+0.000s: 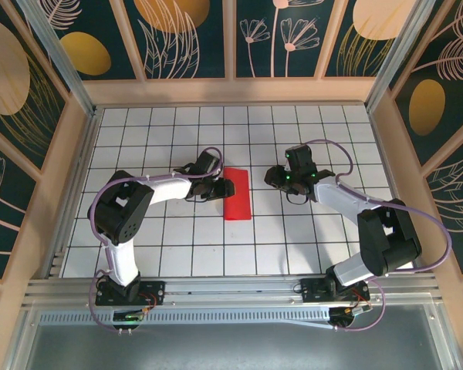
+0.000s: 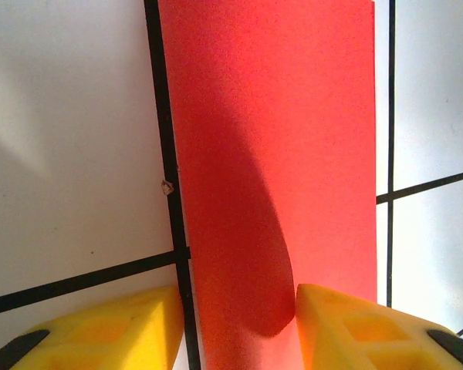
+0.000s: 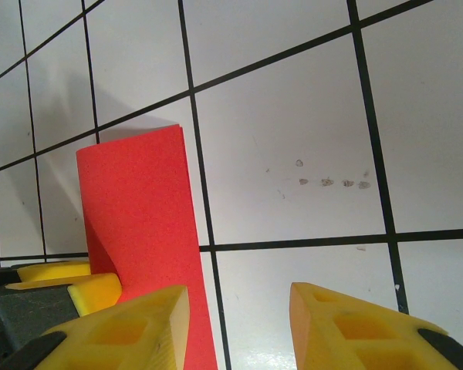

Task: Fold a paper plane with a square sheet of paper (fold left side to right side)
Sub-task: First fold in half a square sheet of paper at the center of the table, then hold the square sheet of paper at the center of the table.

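Paper first: our square sheet of paper [image 1: 237, 194], matte red, is lying folded into a narrow rectangle mid-tabletop [image 1: 177, 131]. We are holding left gripper [image 1: 218, 189] fingers [image 2: 347, 324] apart over its left edge, and right gripper [image 1: 274, 176] fingers apart, empty, nearby.

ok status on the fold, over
Left tool open, straddling left edge of folded red paper. Right tool open, off to its right, not touching. Nothing blocking.

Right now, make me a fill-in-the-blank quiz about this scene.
1. The folded sheet of paper is ___ in colour.
2. Seen from above, the left gripper reaches the sheet's ___ side.
3. The right gripper has its jaws ___, holding nothing.
4. Black lines on the white table form a ___.
Missing: red; left; open; grid.
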`<state>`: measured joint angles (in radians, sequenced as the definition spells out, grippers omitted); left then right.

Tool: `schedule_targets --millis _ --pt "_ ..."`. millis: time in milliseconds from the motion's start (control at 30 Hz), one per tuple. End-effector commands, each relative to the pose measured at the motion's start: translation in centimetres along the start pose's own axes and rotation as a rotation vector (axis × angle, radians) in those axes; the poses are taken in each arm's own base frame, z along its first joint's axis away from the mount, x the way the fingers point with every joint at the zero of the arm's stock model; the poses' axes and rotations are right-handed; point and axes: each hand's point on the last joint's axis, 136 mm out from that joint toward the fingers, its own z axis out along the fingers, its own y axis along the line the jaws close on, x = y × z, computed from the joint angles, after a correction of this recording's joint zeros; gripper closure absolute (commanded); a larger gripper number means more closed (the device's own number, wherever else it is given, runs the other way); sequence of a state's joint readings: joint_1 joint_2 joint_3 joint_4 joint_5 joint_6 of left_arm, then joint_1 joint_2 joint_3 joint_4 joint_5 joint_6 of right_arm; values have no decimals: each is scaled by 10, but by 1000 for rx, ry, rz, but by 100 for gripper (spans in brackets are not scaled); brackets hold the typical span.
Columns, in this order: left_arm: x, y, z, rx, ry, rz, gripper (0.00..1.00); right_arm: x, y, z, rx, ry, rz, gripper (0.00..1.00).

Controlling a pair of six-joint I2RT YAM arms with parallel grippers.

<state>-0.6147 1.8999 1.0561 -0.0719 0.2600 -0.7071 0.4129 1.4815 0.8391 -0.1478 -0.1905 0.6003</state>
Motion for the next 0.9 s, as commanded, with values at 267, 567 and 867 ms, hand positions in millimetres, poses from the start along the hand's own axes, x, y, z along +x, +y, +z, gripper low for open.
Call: schedule_targets --millis 267,567,867 --pt "35 39 23 -123 104 32 55 3 -8 0 25 3 -15 61" --pt "34 40 24 -129 99 23 55 5 -4 3 10 15 -18 61" --pt "34 43 24 -138 83 -15 54 7 0 6 6 24 -25 61"
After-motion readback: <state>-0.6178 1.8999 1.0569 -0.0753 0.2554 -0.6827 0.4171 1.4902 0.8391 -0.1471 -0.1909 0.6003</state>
